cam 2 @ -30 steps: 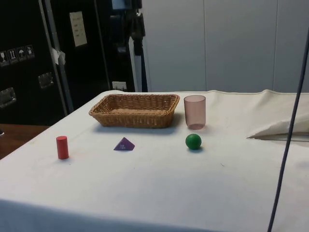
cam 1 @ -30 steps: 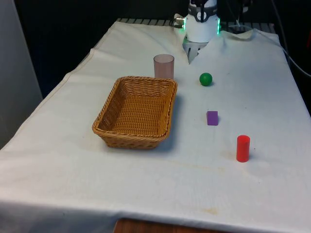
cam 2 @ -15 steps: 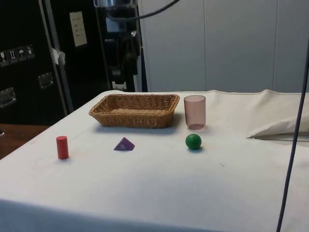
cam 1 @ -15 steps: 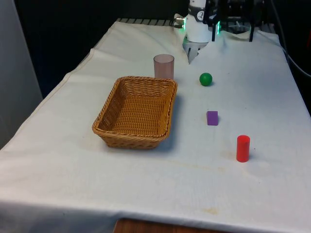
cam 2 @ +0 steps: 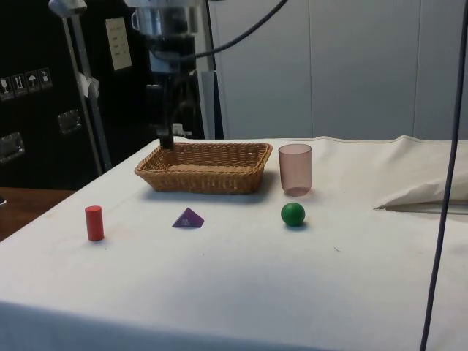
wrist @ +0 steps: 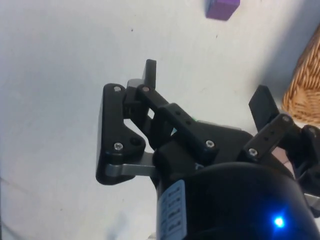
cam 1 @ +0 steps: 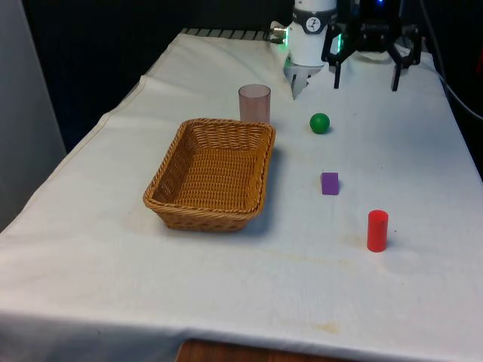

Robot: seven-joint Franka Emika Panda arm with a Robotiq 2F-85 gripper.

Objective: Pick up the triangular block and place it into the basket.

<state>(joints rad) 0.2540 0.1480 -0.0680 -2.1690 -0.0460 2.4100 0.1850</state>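
The purple triangular block point(cam 1: 330, 183) lies on the white cloth between the green ball point(cam 1: 320, 123) and the red cylinder point(cam 1: 377, 230); in the side view the block point(cam 2: 189, 218) sits in front of the wicker basket point(cam 2: 201, 179). The basket point(cam 1: 204, 219) is empty, to the block's left in the front view. My gripper point(cam 1: 365, 78) hangs open and empty above the table's far end, beyond the ball and well away from the block. From the side the gripper point(cam 2: 167, 140) shows over the basket's far corner. In the wrist view the gripper point(wrist: 206, 87) stands wide open, with the block point(wrist: 222, 8) ahead and the basket point(wrist: 305, 85) beside it.
A translucent pink cup point(cam 1: 254, 103) stands upright just behind the basket, near the green ball point(cam 2: 293, 213). The red cylinder point(cam 2: 93, 222) stands upright near the front edge. A fold of cloth point(cam 2: 424, 194) lies at the robot's end of the table.
The gripper has come down into the front view at the table's far end, and in the side view it has moved left and lower, towards the basket. Nothing on the table has moved.
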